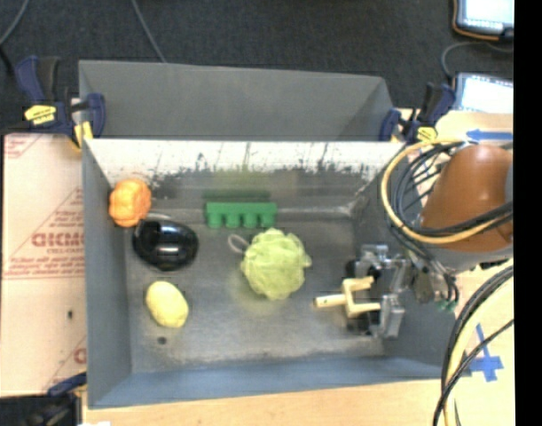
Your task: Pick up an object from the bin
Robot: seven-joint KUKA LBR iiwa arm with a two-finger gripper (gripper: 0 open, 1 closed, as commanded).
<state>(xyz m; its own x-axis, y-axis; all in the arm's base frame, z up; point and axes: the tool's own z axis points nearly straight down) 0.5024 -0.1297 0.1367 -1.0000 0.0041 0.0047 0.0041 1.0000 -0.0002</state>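
Observation:
My gripper (375,289) is low in the bin's right end, its dark fingers pointing left. Between them sits a small cream T-shaped piece (343,298), whose thin stem sticks out to the left over the bin floor. The fingers look shut on its thicker cross part. A light green mesh puff (275,263) lies in the middle of the bin, a short way left of the stem's tip and apart from it.
A green toothed block (240,213) lies near the back wall. At the left end are an orange lumpy ball (129,202), a glossy black oval thing (165,243) and a yellow lemon-shaped thing (167,303). The arm's orange cover and cables hang over the right rim.

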